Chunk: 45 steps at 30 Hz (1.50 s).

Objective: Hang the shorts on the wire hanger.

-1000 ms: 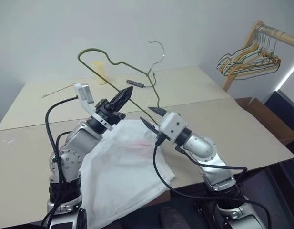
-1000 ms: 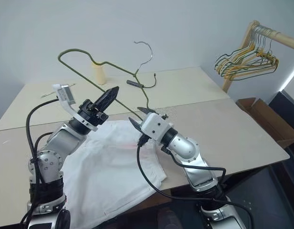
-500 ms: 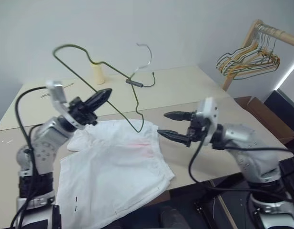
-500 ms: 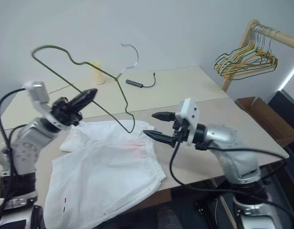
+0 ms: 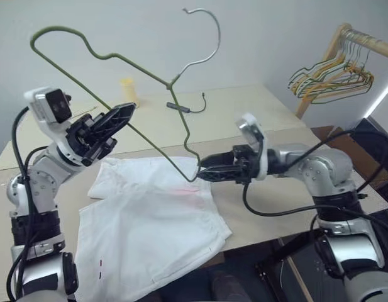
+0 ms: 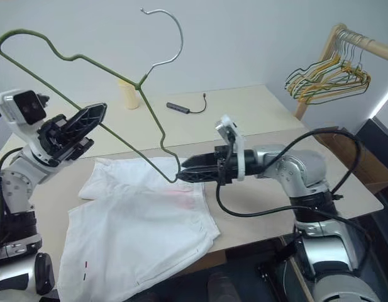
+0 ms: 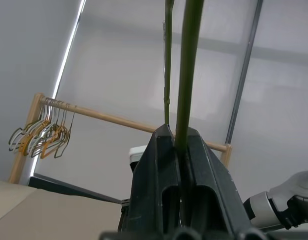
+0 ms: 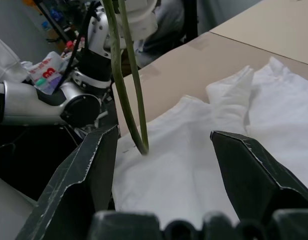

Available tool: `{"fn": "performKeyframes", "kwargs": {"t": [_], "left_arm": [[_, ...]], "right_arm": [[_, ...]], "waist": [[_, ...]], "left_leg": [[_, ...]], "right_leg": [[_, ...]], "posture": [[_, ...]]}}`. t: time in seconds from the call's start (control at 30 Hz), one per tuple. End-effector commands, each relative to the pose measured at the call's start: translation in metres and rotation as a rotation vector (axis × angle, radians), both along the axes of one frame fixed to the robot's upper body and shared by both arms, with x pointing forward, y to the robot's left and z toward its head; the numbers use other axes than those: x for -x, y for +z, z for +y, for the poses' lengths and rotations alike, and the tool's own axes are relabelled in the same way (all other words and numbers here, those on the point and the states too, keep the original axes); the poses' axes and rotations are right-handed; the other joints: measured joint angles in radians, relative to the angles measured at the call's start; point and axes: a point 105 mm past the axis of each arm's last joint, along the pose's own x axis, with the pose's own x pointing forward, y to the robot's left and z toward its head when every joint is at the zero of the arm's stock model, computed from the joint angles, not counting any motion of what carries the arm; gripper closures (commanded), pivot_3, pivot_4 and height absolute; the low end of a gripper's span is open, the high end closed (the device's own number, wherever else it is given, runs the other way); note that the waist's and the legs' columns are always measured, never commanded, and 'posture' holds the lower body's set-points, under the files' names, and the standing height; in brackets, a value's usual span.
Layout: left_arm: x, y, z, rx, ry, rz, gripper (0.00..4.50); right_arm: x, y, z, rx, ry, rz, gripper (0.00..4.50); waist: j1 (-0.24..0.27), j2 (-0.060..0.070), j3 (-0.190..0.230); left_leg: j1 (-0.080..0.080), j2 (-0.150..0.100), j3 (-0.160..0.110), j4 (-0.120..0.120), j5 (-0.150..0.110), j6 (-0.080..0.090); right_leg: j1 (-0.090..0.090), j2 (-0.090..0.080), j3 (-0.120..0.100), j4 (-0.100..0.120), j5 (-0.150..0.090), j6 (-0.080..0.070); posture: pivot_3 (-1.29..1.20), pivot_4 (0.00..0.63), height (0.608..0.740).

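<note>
Two grippers are up over the table [image 5: 294, 141], and we see them facing each other across the shorts [image 5: 156, 220]. Our left gripper [image 6: 87, 118] has its fingers pressed together on the long bottom bar of the wire hanger [image 5: 127, 129], holding it tilted in the air with the hook [image 5: 206, 38] high above. The hanger's lower corner [image 5: 192, 177] hangs down to just above the shorts' waistband, right in front of our right gripper [image 5: 203, 174]. That gripper lies about level and points at the corner; in the right wrist view its black fingers [image 8: 89, 165] stand spread apart, with the wire corner between them and nothing pinched.

The white shorts lie flat below and between both hands, a faint pink smudge [image 5: 188, 192] near the right gripper's tips, one leg reaching the table's near edge.

Beyond the hands, a small dark device with a cable [image 5: 180, 107] and a pale yellow cylinder [image 5: 127, 88] sit on the far part of the beige table. Off past our right arm, a wooden rail [image 5: 363, 39] carries a bunch of yellow, green and orange hangers [image 5: 332, 78]. A plain light wall [image 5: 275, 31] stands behind.
</note>
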Motion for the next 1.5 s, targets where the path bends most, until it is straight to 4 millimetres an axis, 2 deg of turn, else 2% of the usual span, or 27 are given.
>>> {"fn": "performKeyframes", "kwargs": {"t": [0.03, 0.57, 0.7, 0.9, 0.93, 1.0, 1.13, 1.3, 1.33, 1.4, 1.47, 1.5], "left_arm": [[0.002, 0.006, -0.005, -0.022, -0.001, -0.062, 4.5], [-0.001, 0.003, -0.009, 0.0, 0.008, -0.063, 4.5], [-0.001, 0.001, -0.011, 0.0, 0.007, -0.061, 4.5], [-0.003, 0.001, -0.011, 0.002, 0.013, -0.06, 4.5], [-0.004, 0.001, -0.011, 0.004, 0.017, -0.058, 4.5], [-0.007, -0.002, -0.011, -0.002, 0.036, -0.045, 4.5], [-0.01, -0.013, -0.013, -0.052, 0.055, -0.026, 3.58], [-0.018, -0.049, -0.019, -0.248, 0.106, 0.052, 1.92], [-0.018, -0.06, -0.02, -0.31, 0.118, 0.067, 1.61], [-0.017, -0.101, -0.019, -0.578, 0.166, 0.068, 0.98], [-0.011, -0.139, -0.01, -0.81, 0.168, 0.049, 0.29], [-0.007, -0.151, -0.005, -0.879, 0.166, 0.042, 0.03]], "right_arm": [[0.005, 0.013, 0.007, -0.015, 0.014, -0.034, 0.96], [0.012, 0.008, 0.017, 0.015, 0.022, -0.033, 0.96], [0.009, 0.007, 0.019, 0.027, 0.006, -0.038, 2.15], [0.008, 0.007, 0.019, 0.025, -0.002, -0.043, 4.31], [0.008, 0.006, 0.019, 0.024, -0.004, -0.045, 4.46], [0.007, 0.006, 0.019, 0.023, -0.01, -0.049, 4.46], [0.006, 0.008, 0.019, 0.007, -0.025, -0.054, 4.5], [0.001, 0.026, 0.015, -0.104, -0.073, -0.043, 4.5], [0.0, 0.029, 0.012, -0.127, -0.093, -0.037, 4.5], [-0.006, 0.033, -0.004, -0.155, -0.169, 0.006, 4.5], [-0.005, 0.025, -0.027, -0.112, -0.235, 0.057, 4.5], [0.0, 0.015, -0.041, -0.066, -0.261, 0.089, 4.5]], "waist": [[0.002, 0.0, 0.0], [-0.005, 0.0, 0.0], [-0.005, 0.0, 0.0], [-0.006, 0.0, 0.0], [-0.006, 0.0, 0.0], [-0.006, 0.0, 0.0], [-0.007, 0.0, 0.0], [-0.01, 0.0, 0.0], [-0.011, 0.0, 0.0], [-0.012, 0.001, 0.0], [-0.01, 0.001, -0.001], [-0.004, 0.001, -0.001]], "left_leg": [[0.0, 0.0, 0.0, 0.0, 0.0, 0.0], [0.0, -0.001, 0.0, 0.001, 0.0, 0.0], [0.0, -0.001, 0.0, 0.001, 0.0, 0.0], [0.0, -0.001, 0.0, 0.001, 0.0, 0.0], [0.0, -0.001, 0.0, 0.001, 0.0, 0.0], [0.0, -0.001, 0.0, 0.001, 0.0, 0.0], [0.0, -0.001, 0.0, 0.001, 0.0, 0.0], [0.0, -0.001, 0.0, 0.001, 0.0, 0.0], [0.0, -0.001, 0.0, 0.001, 0.0, 0.0], [0.0, -0.001, 0.0, 0.001, 0.0, 0.0], [0.0, -0.001, 0.0, 0.0, 0.0, 0.0], [0.0, -0.001, 0.0, 0.0, 0.0, 0.0]], "right_leg": [[0.0, -0.001, 0.0, 0.0, 0.0, 0.0], [-0.001, -0.002, 0.0, 0.001, 0.0, 0.001], [-0.001, -0.002, 0.0, 0.001, 0.0, 0.001], [-0.001, -0.002, 0.0, 0.002, 0.0, 0.001], [-0.001, -0.002, 0.0, 0.002, 0.0, 0.001], [-0.001, -0.002, 0.0, 0.002, 0.0, 0.001], [0.0, -0.002, 0.0, 0.002, 0.0, 0.001], [-0.001, -0.002, 0.0, 0.002, 0.001, 0.001], [-0.001, -0.002, 0.0, 0.002, 0.001, 0.001], [-0.001, -0.002, 0.0, 0.003, 0.001, 0.001], [-0.001, -0.002, 0.0, 0.002, 0.001, 0.0], [-0.001, -0.002, 0.0, 0.002, 0.001, 0.0]], "posture": [[-0.22, 0.0, 0.74], [-0.22, 0.0, 0.74], [-0.23, 0.0, 0.74], [-0.23, 0.0, 0.74], [-0.23, 0.0, 0.74], [-0.23, 0.0, 0.74], [-0.23, 0.0, 0.74], [-0.24, 0.0, 0.74], [-0.25, 0.0, 0.74], [-0.24, 0.0, 0.74], [-0.23, 0.0, 0.74], [-0.24, 0.0, 0.74]]}}
